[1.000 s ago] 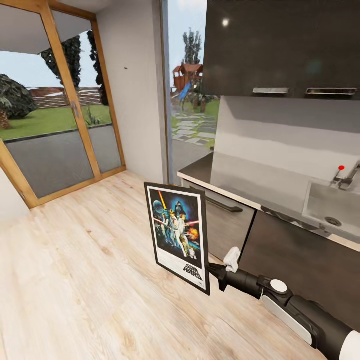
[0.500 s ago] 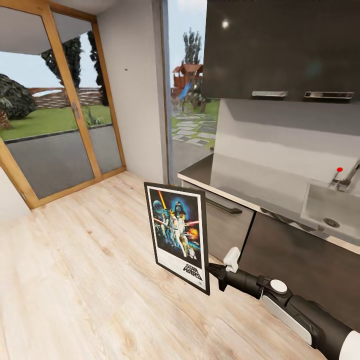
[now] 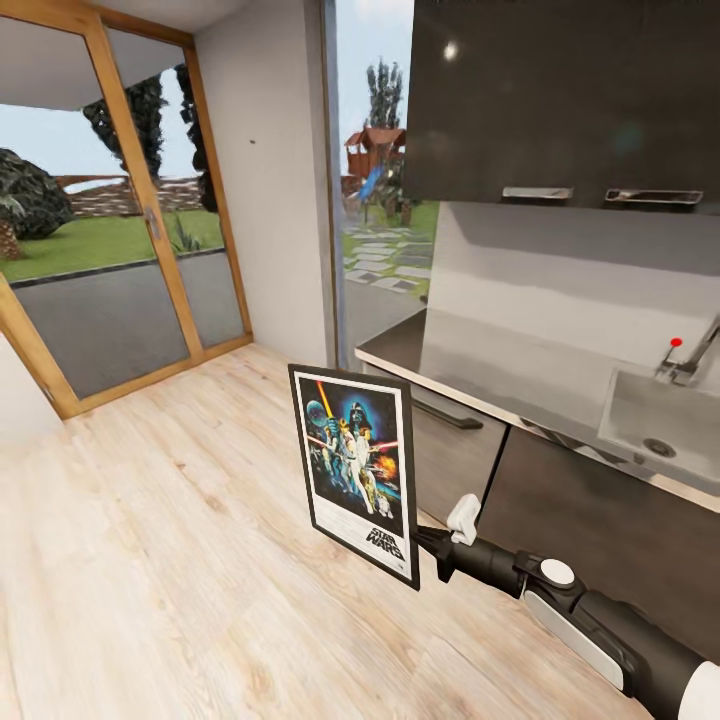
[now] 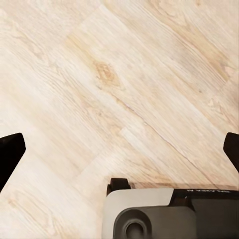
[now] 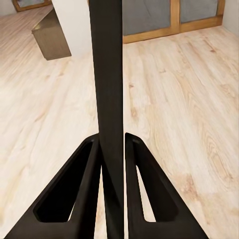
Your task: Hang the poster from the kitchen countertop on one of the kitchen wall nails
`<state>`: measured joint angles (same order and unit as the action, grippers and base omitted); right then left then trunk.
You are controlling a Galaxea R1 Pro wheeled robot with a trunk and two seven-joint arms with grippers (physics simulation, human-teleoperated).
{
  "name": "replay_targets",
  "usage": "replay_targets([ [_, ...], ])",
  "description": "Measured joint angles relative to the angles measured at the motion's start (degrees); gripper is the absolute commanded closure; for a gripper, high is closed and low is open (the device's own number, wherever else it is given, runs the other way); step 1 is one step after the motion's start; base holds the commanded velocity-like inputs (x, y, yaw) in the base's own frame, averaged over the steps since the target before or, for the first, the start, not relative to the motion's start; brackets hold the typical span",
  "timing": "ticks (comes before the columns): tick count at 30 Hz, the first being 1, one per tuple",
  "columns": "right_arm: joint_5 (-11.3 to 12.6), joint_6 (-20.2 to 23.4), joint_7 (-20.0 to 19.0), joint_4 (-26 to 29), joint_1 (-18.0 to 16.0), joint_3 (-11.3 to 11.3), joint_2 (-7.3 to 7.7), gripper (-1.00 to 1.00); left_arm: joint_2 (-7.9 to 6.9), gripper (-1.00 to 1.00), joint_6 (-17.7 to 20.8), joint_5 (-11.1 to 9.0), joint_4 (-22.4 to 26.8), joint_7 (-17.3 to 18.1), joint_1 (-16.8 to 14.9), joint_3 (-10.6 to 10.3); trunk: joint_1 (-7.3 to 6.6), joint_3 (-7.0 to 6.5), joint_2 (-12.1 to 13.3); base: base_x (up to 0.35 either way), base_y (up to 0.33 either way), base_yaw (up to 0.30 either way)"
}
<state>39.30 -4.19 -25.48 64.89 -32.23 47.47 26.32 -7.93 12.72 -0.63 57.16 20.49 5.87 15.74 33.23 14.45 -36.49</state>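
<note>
The poster, a portrait Star Wars print in a thin black frame, hangs upright over the wooden floor in the head view. My right gripper is shut on its lower right edge. In the right wrist view the poster shows edge-on as a dark strip pinched by the right gripper. A wall nail is a tiny dark dot high on the light-grey wall beyond the poster. The kitchen countertop runs along the right. My left gripper is open over bare floor, its fingertips wide apart.
A sink with a tap is set into the worktop, dark upper cabinets above it. Wood-framed glass doors stand at the left, a tall window beside the nail wall. Light wooden floor spreads to the left.
The whole head view has drifted slightly downward, so the camera moved. The poster and right arm keep the same place in the picture, still gripped.
</note>
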Motion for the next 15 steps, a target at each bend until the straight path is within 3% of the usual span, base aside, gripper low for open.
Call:
replay_targets([
  [15, -0.1, 0.0, 0.1, -0.1, 0.0, 0.0, 0.00, 1.00, 0.00, -1.00, 0.0, 0.0, 0.0, 0.0, 0.0, 0.0, -3.30, -2.70, 6.0, 0.000, 0.000, 0.000],
])
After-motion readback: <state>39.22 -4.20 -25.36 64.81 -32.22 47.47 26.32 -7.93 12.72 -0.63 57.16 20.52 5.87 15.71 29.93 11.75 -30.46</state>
